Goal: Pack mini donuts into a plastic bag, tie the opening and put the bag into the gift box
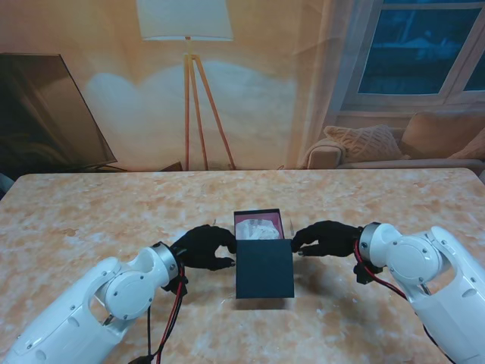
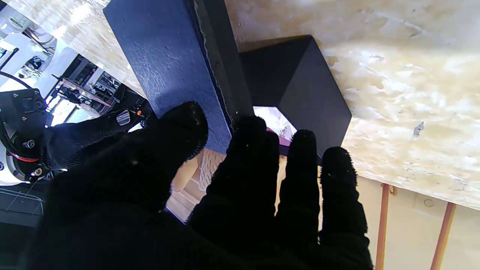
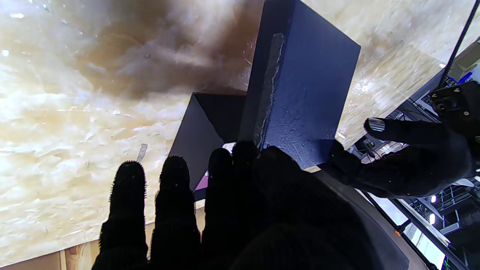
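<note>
lid (image 1: 264,268) half over box (image 1: 258,215), bag (image 1: 258,227) inside | left hand (image 1: 203,247), right hand (image 1: 327,238) pinch lid's sides to seat it squarely

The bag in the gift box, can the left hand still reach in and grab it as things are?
Probably not. The dark lid covers most of the gift box, so only a strip of the bag shows. The left hand is also occupied, fingers on the lid's edge.

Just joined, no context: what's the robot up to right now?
Both gloved hands are at the dark gift box mid-table: the left hand on its left side, the right hand on its right. The lid is partly on, and the white bagged contents show through the gap on the far side.
</note>
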Robot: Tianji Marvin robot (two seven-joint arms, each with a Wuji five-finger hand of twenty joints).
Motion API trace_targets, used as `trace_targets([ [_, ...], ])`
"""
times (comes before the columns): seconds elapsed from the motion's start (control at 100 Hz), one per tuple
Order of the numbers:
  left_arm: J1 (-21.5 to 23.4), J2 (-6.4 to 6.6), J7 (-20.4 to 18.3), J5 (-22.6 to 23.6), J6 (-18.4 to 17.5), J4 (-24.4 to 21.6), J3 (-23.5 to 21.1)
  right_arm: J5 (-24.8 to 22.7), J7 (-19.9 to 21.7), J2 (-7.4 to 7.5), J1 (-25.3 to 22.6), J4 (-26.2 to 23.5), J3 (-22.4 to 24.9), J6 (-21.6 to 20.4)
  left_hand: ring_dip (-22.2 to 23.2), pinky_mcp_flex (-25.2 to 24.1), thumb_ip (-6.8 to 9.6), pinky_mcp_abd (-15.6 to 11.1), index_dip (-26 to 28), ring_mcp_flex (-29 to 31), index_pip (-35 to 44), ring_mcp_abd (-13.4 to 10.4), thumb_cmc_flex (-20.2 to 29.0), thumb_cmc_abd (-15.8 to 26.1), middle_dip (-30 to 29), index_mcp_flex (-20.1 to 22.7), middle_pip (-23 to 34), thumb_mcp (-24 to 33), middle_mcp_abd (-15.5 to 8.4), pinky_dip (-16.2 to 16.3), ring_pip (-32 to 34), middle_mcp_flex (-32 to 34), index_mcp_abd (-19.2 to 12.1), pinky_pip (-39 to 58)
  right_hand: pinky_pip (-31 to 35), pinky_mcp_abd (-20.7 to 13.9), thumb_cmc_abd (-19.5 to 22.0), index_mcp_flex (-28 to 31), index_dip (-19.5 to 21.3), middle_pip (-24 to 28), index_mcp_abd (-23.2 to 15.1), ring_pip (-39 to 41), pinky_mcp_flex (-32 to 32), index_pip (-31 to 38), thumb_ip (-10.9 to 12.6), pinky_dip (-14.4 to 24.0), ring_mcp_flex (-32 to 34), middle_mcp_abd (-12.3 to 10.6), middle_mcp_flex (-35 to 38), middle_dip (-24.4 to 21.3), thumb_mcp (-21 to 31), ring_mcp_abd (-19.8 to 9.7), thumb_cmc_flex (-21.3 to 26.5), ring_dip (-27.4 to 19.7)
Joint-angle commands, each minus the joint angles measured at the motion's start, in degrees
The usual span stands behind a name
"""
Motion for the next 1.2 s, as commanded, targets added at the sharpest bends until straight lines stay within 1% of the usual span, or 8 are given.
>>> trace_targets([
  [0.0,-1.3,-1.15,-0.8,-0.6,0.0,-0.8,0.7,0.8,1.2,-0.90,0.9,-0.6,-0.8,0.0,0.8,-0.6,-0.96,-0.1,-0.7,0.0,-6.8,0.2,-0.2,-0.1,0.1,-4.1,0.5,0.8,-4.3,1.1,0.0,1.3,-12.2,0.6,1.4,0.2,1.9,-4.0,-2.3,0.0,-12.4,0.6,0.1,-6.1,-1.0,0.4,0.8,-3.0,0.6,1.6,-0.4,-0.3,1.5,1.3],
  [0.25,-4.8,-1.45,-1.1,-1.7,1.6,1.0,2.0,2.7,1.8,-1.06,4.3,1.0,-2.0,2.1,0.7,-0.7,-0.93,-0.1,-0.6,-0.1,-6.9,0.3,-0.3,0.1,0.1,-3.8,0.5,0.9,-4.3,1.2,-0.1,1.2,-12.3,0.6,1.4,0.2,2.1,-3.8,-2.3,0.0,-12.4,0.6,0.1,-6.0,-1.0,0.4,0.8,-3.0,0.6,1.7,-0.6,-0.1,1.4,1.4],
  [0.6,-9.2,-1.91,-1.3,-2.9,4.2,3.5,3.6,3.5,1.9,-1.35,8.7,3.6,-3.9,4.3,0.5,-0.8,-0.90,0.1,-0.5,-0.2,-7.1,0.3,-0.2,0.3,0.1,-4.0,0.4,0.4,-4.3,1.1,-0.3,1.2,-12.2,0.4,1.3,0.4,2.3,-4.1,-2.3,-0.1,-12.4,0.5,-0.1,-6.2,-1.1,0.5,0.6,-2.9,0.5,1.7,-1.2,-0.1,1.3,1.4],
  [0.83,-12.7,-2.32,-1.4,-4.0,5.9,5.7,5.3,4.1,1.3,-1.74,11.9,6.3,-6.0,6.3,0.4,-0.7,-0.87,0.1,-0.4,-0.2,-7.1,0.1,-0.1,0.4,0.2,-3.9,0.4,0.4,-4.5,1.1,-0.4,1.1,-12.4,0.4,1.1,0.4,3.0,-4.0,-2.3,-0.1,-12.5,0.4,-0.3,-6.2,-0.9,0.6,0.7,-3.0,0.5,1.7,-1.3,0.3,2.3,1.4],
  [1.19,-17.8,-3.41,-0.7,-6.9,10.3,10.4,9.3,5.9,1.1,-2.28,17.6,11.3,-9.8,9.1,0.3,-1.1,-0.90,0.4,-0.5,-0.7,-7.1,0.4,-0.1,0.9,0.1,-3.9,0.4,0.0,-4.2,1.0,-0.6,0.9,-12.1,0.3,0.9,0.5,3.8,-4.3,-2.3,-0.1,-12.5,0.2,-0.4,-6.1,-0.9,0.8,0.4,-3.1,0.2,1.6,-2.9,0.5,3.0,1.4],
])
